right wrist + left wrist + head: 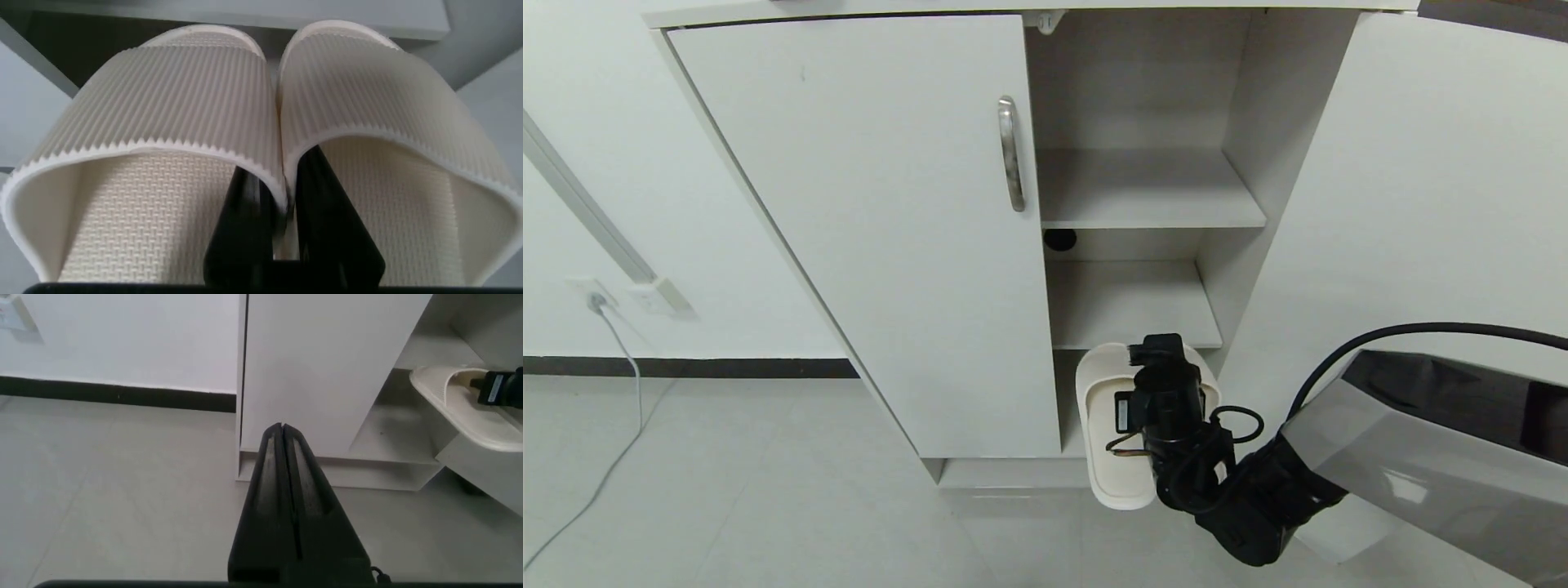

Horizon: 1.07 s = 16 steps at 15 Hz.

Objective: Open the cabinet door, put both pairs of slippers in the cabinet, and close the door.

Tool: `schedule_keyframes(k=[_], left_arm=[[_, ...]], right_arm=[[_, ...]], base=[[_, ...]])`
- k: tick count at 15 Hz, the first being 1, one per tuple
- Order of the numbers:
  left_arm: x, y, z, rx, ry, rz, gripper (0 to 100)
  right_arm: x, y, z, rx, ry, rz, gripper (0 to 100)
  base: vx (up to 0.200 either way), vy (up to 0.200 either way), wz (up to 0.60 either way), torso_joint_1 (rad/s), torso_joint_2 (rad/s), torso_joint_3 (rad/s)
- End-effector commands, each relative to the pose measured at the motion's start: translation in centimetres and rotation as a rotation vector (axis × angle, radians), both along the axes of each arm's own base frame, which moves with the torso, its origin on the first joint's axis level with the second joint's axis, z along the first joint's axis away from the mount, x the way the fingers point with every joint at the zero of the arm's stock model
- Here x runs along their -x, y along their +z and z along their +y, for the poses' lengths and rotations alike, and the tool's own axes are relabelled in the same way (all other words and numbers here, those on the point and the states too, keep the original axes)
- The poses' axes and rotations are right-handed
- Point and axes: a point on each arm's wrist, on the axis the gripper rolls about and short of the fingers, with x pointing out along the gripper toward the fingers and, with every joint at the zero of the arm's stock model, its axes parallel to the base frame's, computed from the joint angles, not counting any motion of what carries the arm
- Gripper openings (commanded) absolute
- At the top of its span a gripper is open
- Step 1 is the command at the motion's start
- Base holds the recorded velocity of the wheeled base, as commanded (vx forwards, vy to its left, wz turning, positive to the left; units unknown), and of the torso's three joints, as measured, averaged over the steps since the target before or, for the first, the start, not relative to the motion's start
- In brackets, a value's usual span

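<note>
Right end effector point(282, 214) pinches the cream slippers point(1101, 433) by their adjoining straps, at the mouth of the cabinet point(866, 245), bottom compartment; left end effector point(283, 445) pressed together; one slipper may slip from so narrow a pinch, or toes snag the shelf point(1131, 306) above

We see the slippers point(188, 98) as cream, matt, rubbery foam: finely ribbed straps, embossed woven-pattern footbeds. Cabinet door point(866, 229) is smooth matt white, laminate-like to us. Its handle point(1010, 153) is shiny metal. Floor point(114, 482) is pale smooth tile with a faint sheen. Left gripper point(283, 433) and right gripper point(282, 192) look like black matt plastic.
</note>
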Motion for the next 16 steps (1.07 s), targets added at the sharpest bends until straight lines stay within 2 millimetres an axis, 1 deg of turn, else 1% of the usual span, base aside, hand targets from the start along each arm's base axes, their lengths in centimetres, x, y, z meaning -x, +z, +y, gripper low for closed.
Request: schedule_keyframes(k=[1, 3, 7, 9, 12, 14, 15, 16], left_arm=[[0.0, 0.0, 0.0, 0.0, 0.001, 0.001, 0], [0.0, 0.0, 0.0, 0.0, 0.001, 0.001, 0], [0.0, 0.0, 0.0, 0.0, 0.001, 0.001, 0], [0.0, 0.0, 0.0, 0.0, 0.001, 0.001, 0], [0.0, 0.0, 0.0, 0.0, 0.001, 0.001, 0], [0.0, 0.0, 0.0, 0.0, 0.001, 0.001, 0], [0.0, 0.0, 0.0, 0.0, 0.001, 0.001, 0], [0.0, 0.0, 0.0, 0.0, 0.001, 0.001, 0]], right_arm=[[-0.6, -0.9, -0.1, 0.012, -0.008, -0.034, 0], [-0.7, -0.7, -0.3, 0.028, -0.006, -0.079, 0], [-1.1, -1.6, -0.7, 0.037, -0.017, -0.066, 0], [-1.1, -1.6, -0.8, 0.039, -0.02, -0.066, 0], [-1.2, -1.6, -0.8, 0.038, -0.021, -0.067, 0], [-1.2, -1.3, -0.8, 0.031, -0.022, -0.075, 0], [-1.2, -0.5, -0.8, 0.02, -0.022, -0.092, 0], [-1.1, -0.3, -0.8, 0.015, -0.021, -0.096, 0]], base=[[0.0, 0.0, 0.0, 0.0, 0.0, 0.0], [0.0, 0.0, 0.0, 0.0, 0.0, 0.0], [0.0, 0.0, 0.0, 0.0, 0.0, 0.0], [0.0, 0.0, 0.0, 0.0, 0.0, 0.0], [0.2, 0.0, 0.0, -0.004, 0.0, 0.002], [0.2, 0.0, 0.0, 0.005, 0.0, 0.0], [0.2, 0.0, 0.0, 0.017, 0.0, -0.002], [0.2, 0.0, 0.0, -0.002, 0.0, 0.002]])
